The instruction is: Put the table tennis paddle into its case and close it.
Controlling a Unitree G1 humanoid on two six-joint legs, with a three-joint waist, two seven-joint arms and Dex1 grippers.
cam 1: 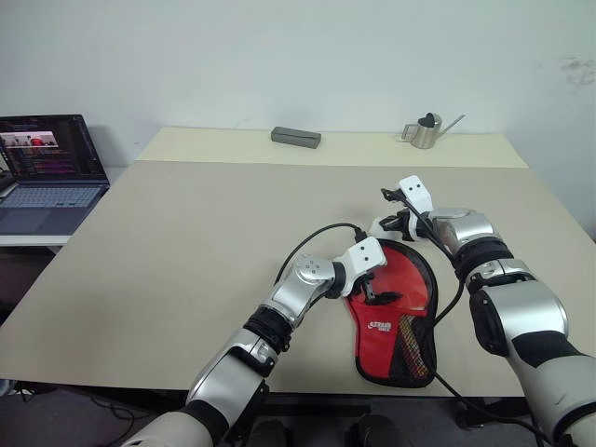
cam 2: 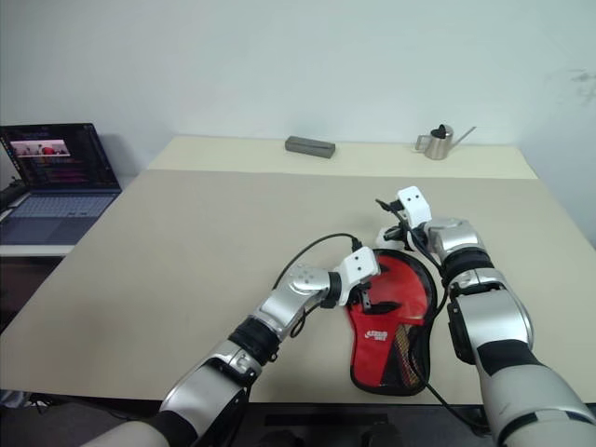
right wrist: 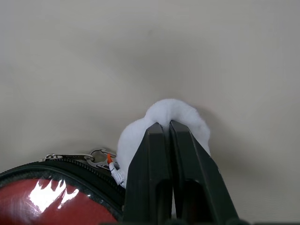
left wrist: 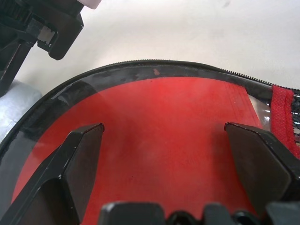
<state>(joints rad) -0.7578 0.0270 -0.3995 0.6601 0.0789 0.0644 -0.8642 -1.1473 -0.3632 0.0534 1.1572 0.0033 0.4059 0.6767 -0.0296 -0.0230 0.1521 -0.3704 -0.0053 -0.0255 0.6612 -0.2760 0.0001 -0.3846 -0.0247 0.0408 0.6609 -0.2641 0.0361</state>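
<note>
Wall (cam 1: 307,56): plain, pale, unmarked apart from a faint scuff near its upper right corner. Lighting even, no hard shadows.

Counter (cam 1: 186,242): large, beige, matte top, in two sections; a seam runs across where a lighter strip (cam 1: 223,145) adjoins the wall.

On the lighter strip: a grey bar-shaped object (cam 1: 296,137) lying flat, and, well apart to its right, a small metal watering can (cam 1: 426,131), upright, spout pointing right.

To the left, on a lower white surface (cam 1: 28,240) beside the counter: an open laptop (cam 1: 47,177), screen lit.
</note>
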